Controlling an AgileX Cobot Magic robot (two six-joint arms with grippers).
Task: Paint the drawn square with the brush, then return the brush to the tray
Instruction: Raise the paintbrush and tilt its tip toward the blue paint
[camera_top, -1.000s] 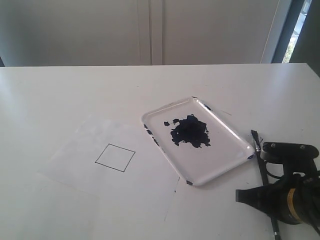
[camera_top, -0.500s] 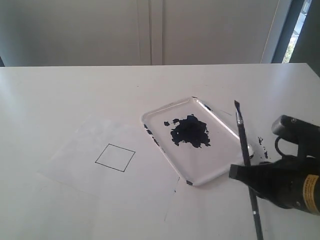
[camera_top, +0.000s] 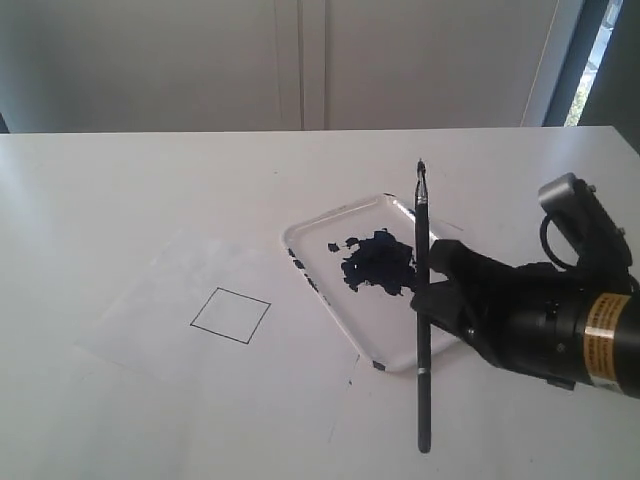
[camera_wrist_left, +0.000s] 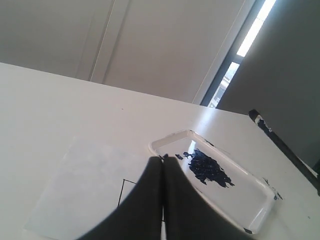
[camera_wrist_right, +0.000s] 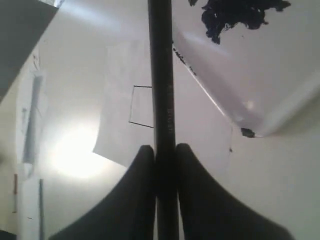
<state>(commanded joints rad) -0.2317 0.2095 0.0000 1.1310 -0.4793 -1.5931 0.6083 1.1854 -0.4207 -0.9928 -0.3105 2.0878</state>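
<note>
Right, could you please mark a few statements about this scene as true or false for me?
1. The right gripper grips the brush. True.
2. The drawn square is filled with paint. False: it is blank inside.
3. The tray holds a dark paint blotch. True.
4. The brush lies flat in the tray. False: the gripper holds it up in the air.
5. The drawn square sits on a sheet of paper. True.

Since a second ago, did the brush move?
Yes. The brush rose from the table right of the tray and moved left, now over its right side.
</note>
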